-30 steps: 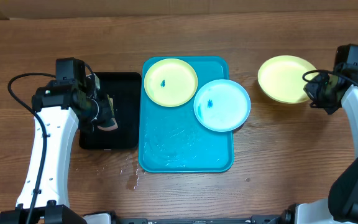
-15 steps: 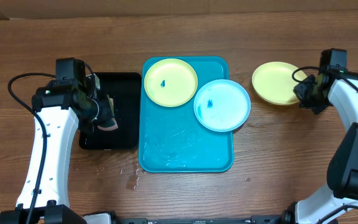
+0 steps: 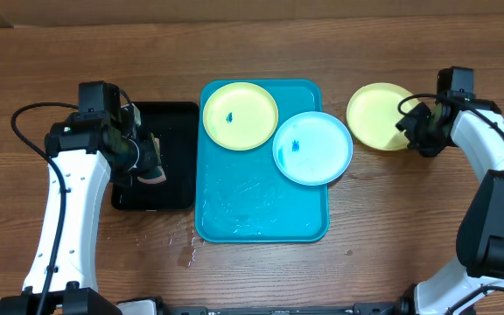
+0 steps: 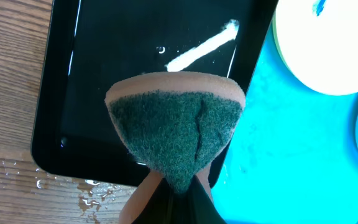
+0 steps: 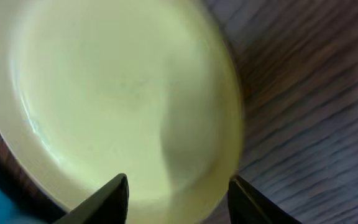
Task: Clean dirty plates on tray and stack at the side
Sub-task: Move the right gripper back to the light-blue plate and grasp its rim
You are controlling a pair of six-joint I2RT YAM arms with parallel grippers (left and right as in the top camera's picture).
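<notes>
clean plate off the tray, r gripper fingers apart at its rim. yellow plate + blue plate smudged, not done. l gripper pinches sponge.

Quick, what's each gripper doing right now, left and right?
Left gripper: shut on the sponge, above the black tray.
Right gripper: open, jaws apart over the yellow-green plate rim.

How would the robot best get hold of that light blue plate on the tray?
Probably by its right edge, coming from the right. The blue plate is shallow, so only the thin rim can be pinched, and that side sticks out past the raised rim of the tray, likely leaving room for a finger underneath.
</notes>
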